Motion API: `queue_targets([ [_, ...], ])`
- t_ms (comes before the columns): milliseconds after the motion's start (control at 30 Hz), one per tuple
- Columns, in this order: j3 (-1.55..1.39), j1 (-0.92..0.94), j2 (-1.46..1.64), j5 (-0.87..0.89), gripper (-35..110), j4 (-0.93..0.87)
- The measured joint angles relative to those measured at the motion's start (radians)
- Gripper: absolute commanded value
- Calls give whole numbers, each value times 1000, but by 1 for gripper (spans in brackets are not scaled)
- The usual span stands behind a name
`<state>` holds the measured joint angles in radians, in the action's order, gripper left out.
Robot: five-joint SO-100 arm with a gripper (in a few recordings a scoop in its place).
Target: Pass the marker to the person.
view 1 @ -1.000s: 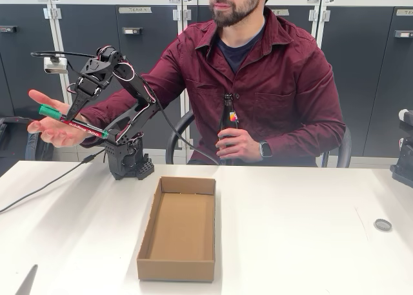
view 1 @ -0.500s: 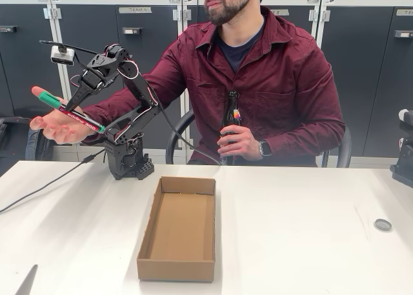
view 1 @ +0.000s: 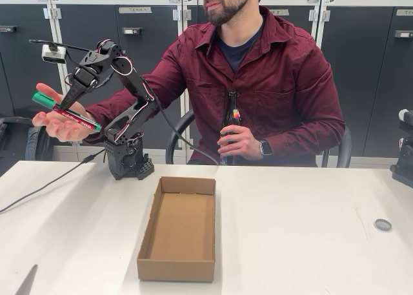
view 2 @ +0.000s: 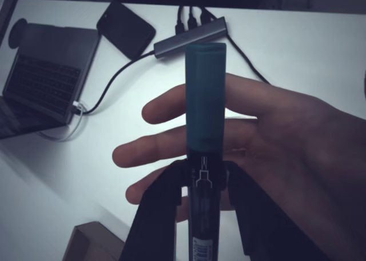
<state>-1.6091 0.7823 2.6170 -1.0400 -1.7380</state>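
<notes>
Gripper point(view 1: 66, 106) still clamped on marker point(view 1: 66, 114), now slightly higher at 9 o'clock, over person's released, flat hand point(view 1: 61, 124); handover close.

The marker point(view 2: 204, 158) runs off the wrist view's bottom edge, its lower barrel between the fingers point(view 2: 154, 215).

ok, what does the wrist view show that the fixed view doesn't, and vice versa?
Wrist view: a laptop, a phone and a cabled hub on a white surface below the hand.
Fixed view: the arm's base, the cardboard box, the bottle in the person's other hand, and cabinets behind.
Both: the gripper shut on the marker, over the person's open palm.
</notes>
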Motion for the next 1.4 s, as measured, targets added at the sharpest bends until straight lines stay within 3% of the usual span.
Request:
queue_targets([
  [267, 20, -15, -67, 0, -3, 0],
  [533, 15, -11, -46, -25, 39, 0],
  [1400, 20, -25, -61, 14, 38, 17],
])
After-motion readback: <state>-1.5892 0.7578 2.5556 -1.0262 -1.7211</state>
